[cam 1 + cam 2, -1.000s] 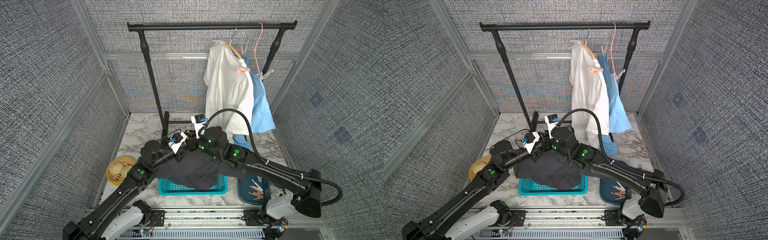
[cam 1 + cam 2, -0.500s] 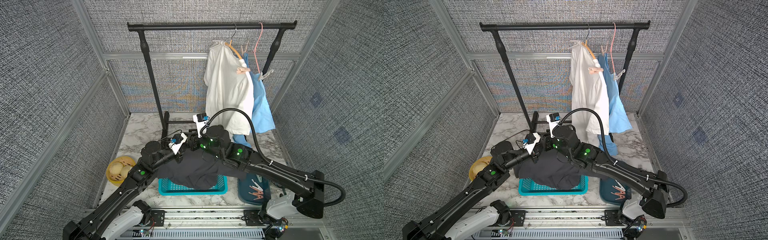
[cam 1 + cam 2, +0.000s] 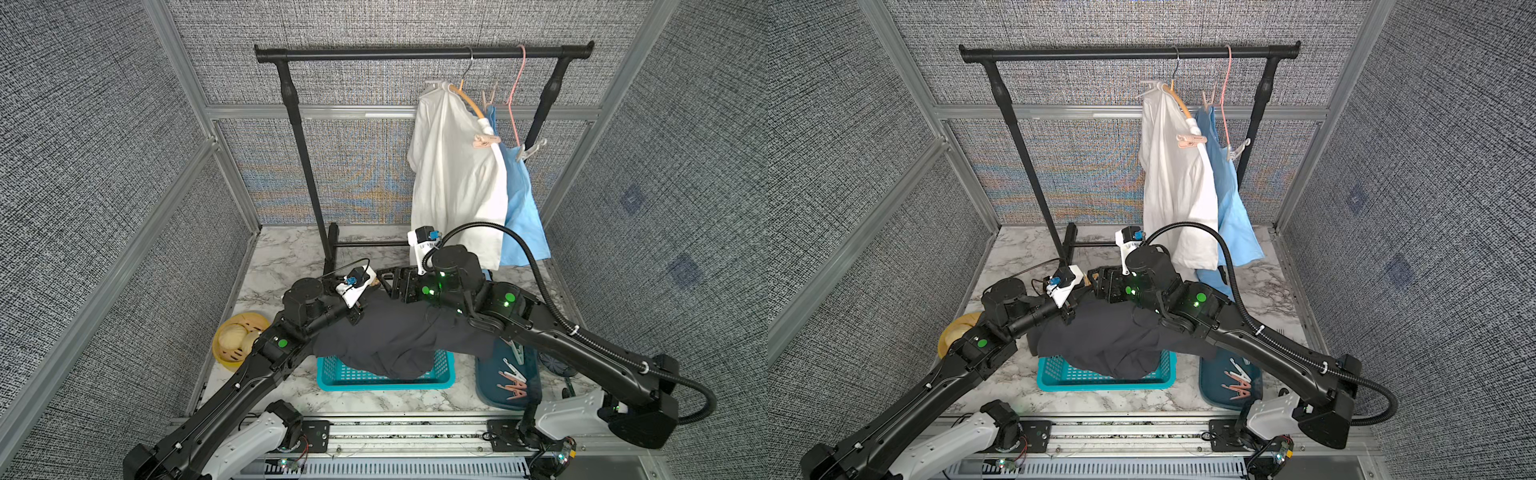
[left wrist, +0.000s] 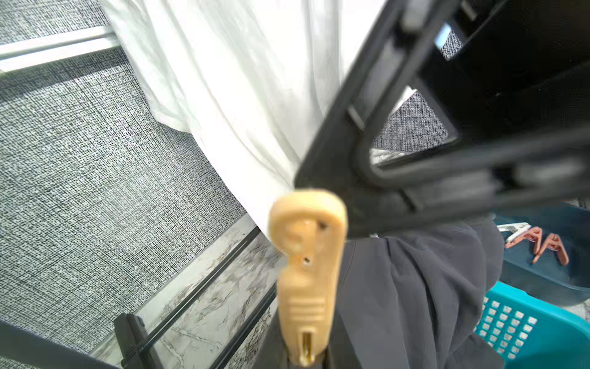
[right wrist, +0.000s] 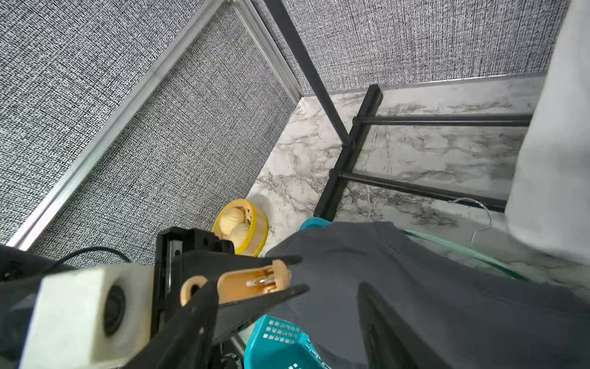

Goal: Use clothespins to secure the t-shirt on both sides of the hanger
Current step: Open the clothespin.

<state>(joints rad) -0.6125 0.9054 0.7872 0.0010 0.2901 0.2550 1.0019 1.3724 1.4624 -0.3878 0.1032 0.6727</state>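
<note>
Right gripper point(image 3: 386, 283) has spread its jaws and now stands released, holding nothing, while the left gripper point(image 5: 293, 274) has clamped down on a beige clothespin point(image 4: 306, 271). The pin lies lengthwise between its fingers.

Both arms meet above the dark t-shirt point(image 3: 395, 332), which is draped over the teal basket point(image 3: 332, 374) and sags into it. It looks limp and light, so it will probably slide and bunch under any push. It is better pinned at the shoulder than dragged by the hem.

A pale green hanger point(image 5: 463, 252) pokes out of the shirt in the right wrist view. It seems thin and stiff, a firm edge to clip against, though most of it is hidden under cloth.

Spare clothespins point(image 3: 513, 384) lie in the dark blue tray point(image 3: 486, 395) beside the basket. They are small, light, smooth plastic with a spring, likely to twist or pop free if pinched off-centre. A squeeze on the tail ends should open the mouth. Whether the present grip sits there I cannot tell.
</note>
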